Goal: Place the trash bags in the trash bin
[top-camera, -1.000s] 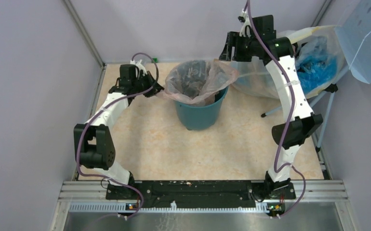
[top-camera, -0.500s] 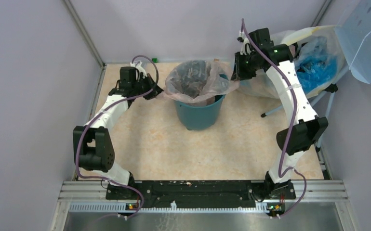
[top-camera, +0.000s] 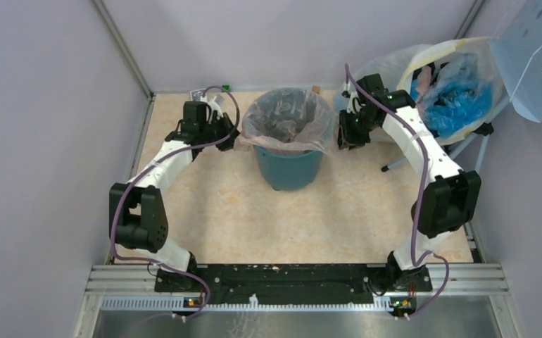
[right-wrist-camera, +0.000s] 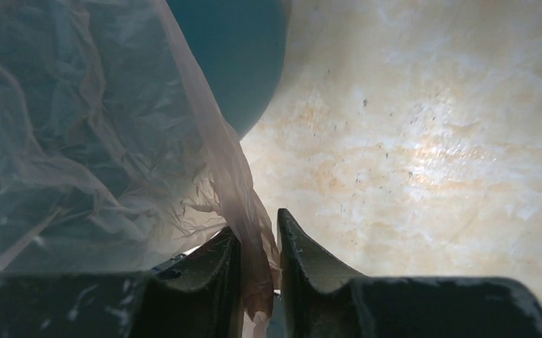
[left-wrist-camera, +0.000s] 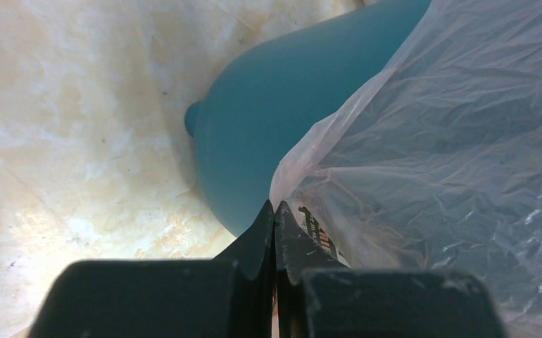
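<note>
The left jaws are closed tight, pinching the edge of the pink trash bag [left-wrist-camera: 451, 141] at the left side of the teal bin [left-wrist-camera: 268, 127]. The right jaws clamp a fold of the same film at the bin's right side. Between them the bag's mouth spreads over the bin's rim, at the upper centre of the top view. Bare table [top-camera: 254, 218] lies open below the bin. The clear sack [top-camera: 395, 67], holding blue bags [top-camera: 458, 98], crowds the upper right, near the right jaws.
</note>
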Robot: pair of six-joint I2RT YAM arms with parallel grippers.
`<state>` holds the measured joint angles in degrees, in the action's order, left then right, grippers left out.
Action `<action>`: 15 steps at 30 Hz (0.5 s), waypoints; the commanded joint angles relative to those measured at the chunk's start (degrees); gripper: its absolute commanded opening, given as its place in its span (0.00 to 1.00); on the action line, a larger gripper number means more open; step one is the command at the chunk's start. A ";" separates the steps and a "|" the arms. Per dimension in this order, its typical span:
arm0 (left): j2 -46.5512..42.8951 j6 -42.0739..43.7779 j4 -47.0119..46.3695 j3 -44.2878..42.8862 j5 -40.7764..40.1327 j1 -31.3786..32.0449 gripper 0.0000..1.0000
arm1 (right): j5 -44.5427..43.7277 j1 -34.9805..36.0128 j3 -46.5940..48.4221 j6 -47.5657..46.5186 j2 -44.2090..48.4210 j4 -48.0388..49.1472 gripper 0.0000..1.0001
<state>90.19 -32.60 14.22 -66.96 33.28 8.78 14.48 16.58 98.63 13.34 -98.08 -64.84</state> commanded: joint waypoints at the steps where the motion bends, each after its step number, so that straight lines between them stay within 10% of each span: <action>1: -2.90 -1.11 -0.76 1.16 2.55 0.46 0.00 | 4.05 -0.48 -7.07 3.08 6.27 7.25 0.24; 15: -9.55 -5.45 -2.72 8.17 4.42 0.63 0.00 | -0.20 4.69 -20.99 10.87 7.07 24.20 0.29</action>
<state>83.15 -37.47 13.72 -61.14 36.82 9.13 16.29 20.40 78.59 22.35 -91.13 -46.96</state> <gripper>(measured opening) 0.004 0.296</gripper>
